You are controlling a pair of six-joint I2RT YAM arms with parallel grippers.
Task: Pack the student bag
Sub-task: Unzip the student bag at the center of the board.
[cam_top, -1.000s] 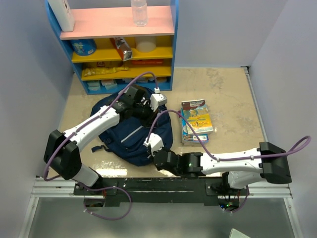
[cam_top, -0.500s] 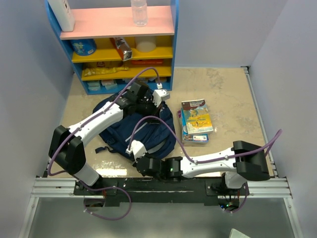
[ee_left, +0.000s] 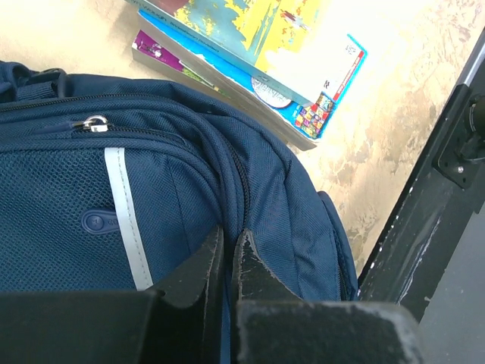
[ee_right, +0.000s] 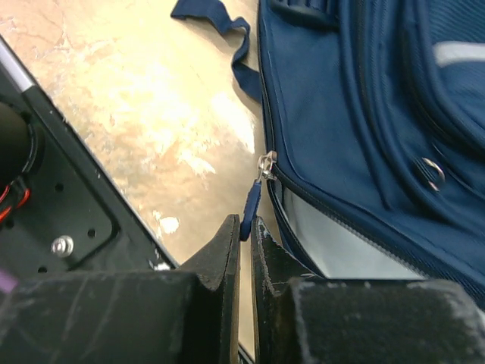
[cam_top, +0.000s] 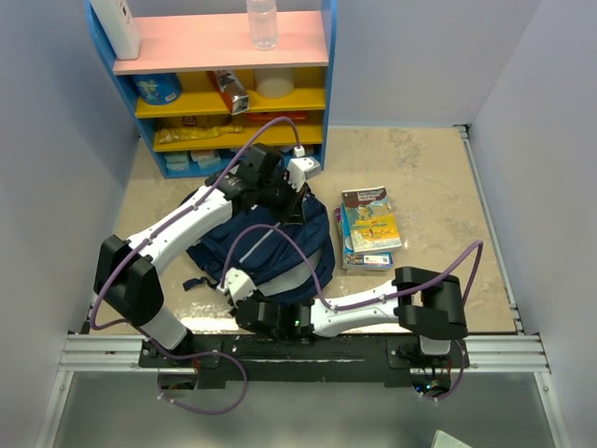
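The navy student bag [cam_top: 256, 252] lies flat on the table [cam_top: 429, 187], left of centre, just near of the blue shelf unit [cam_top: 224, 93] and close beside a small stack of colourful books [cam_top: 370, 227] to its right. The left fingers [ee_left: 216, 254] are at the bag's far right edge, closed almost completely on a fold of its fabric beside a zip seam, with a light-grey stripe [ee_left: 125, 220] running just to their left. The right arm reaches across to the bag's near left edge, low against the table, where the right fingers [ee_right: 229, 239] are nearly shut on the blue zip pull [ee_right: 251, 206]. The zip there stands partly open (a pale lining [ee_right: 333, 243] shows in the gap). A loose navy strap [ee_right: 220, 23] trails from the bag onto the bare table.
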